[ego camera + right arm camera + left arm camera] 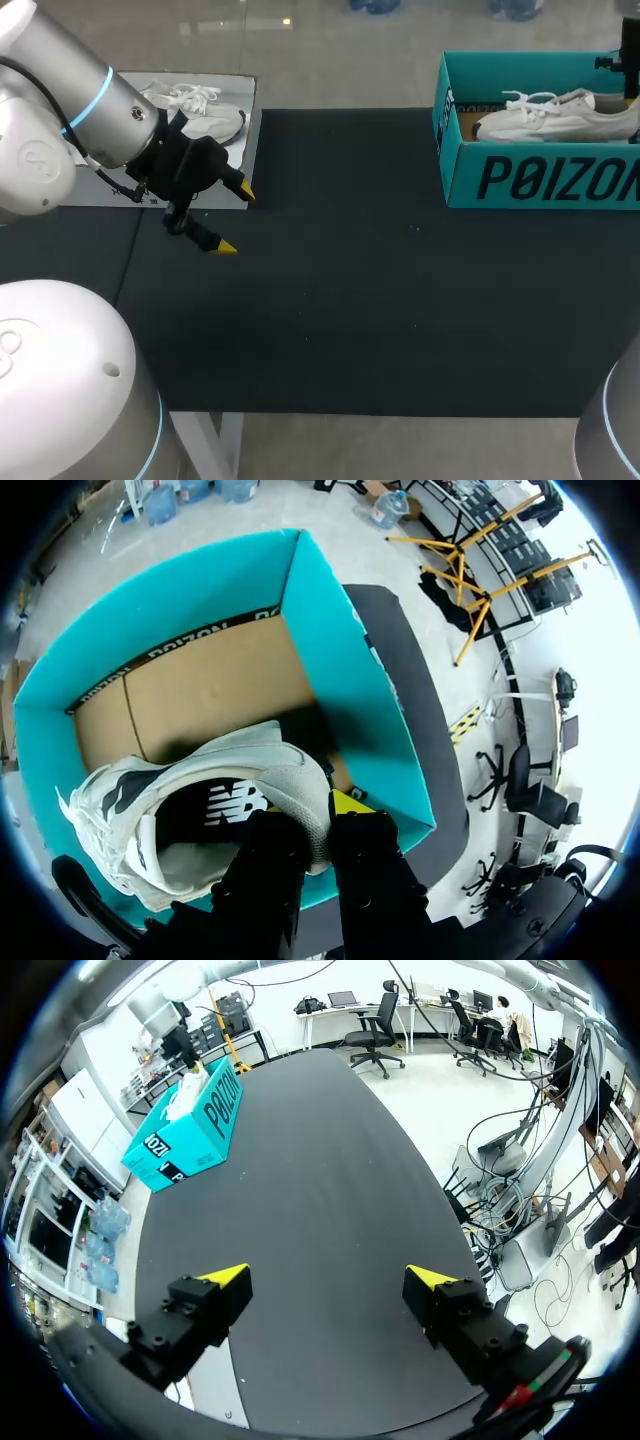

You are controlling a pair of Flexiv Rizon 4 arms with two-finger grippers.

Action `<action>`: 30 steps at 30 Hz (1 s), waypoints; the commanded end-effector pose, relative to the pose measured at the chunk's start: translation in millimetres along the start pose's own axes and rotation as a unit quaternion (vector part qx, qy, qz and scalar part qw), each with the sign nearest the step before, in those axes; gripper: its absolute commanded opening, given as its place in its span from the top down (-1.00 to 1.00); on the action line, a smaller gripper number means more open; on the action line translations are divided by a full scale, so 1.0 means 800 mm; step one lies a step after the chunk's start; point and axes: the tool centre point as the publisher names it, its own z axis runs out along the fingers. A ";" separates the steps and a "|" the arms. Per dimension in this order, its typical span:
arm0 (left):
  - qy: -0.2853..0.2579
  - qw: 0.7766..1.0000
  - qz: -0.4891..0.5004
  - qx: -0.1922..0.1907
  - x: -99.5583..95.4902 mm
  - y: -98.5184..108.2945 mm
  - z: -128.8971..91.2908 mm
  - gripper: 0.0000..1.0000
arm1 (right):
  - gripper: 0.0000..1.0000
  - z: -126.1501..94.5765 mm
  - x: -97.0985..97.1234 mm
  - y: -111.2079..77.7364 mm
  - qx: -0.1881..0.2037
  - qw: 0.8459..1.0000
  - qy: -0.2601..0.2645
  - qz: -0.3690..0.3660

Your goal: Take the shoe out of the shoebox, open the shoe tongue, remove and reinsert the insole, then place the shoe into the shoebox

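Two fingers of my right gripper (315, 825) stand almost together, pinched on the heel wall of the white shoe (200, 780). One finger is inside the heel opening. The other, yellow tip showing, presses the outside of the heel. The shoe is inside the teal shoebox (340, 660), over its brown cardboard floor, and nothing else is in my right fingers.

From the head view, the shoebox (540, 180) sits at about two o'clock on the table, partly on the black mat (380, 300). The shoe (560, 115) lies in it with its toe toward nine o'clock and its heel toward three o'clock.

My left gripper (225, 218) hangs over the mat at about ten o'clock with its fingers spread wide, holding and touching nothing. The left wrist view shows the same: left gripper (330, 1280) agape over bare mat (300, 1190), and the shoebox (185, 1125) well apart, far ahead of the fingers.

A second shoe (195, 110), also white, lies on a pale sheet (100, 190) at about eleven o'clock, just beyond my left gripper.
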 end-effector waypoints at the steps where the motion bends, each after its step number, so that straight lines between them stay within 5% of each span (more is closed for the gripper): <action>1: 0.001 1.000 0.000 -0.001 -0.001 0.000 0.001 -1.00 | 1.00 0.030 0.008 0.003 0.005 1.000 0.002 -0.002; 16: 0.001 1.000 0.000 -0.001 -0.001 0.000 0.001 -1.00 | 1.00 0.094 0.023 -0.018 0.028 1.000 -0.001 -0.014; 30: 0.001 1.000 0.000 -0.001 -0.001 0.000 0.001 -1.00 | 1.00 0.088 0.014 -0.022 0.024 1.000 0.004 -0.009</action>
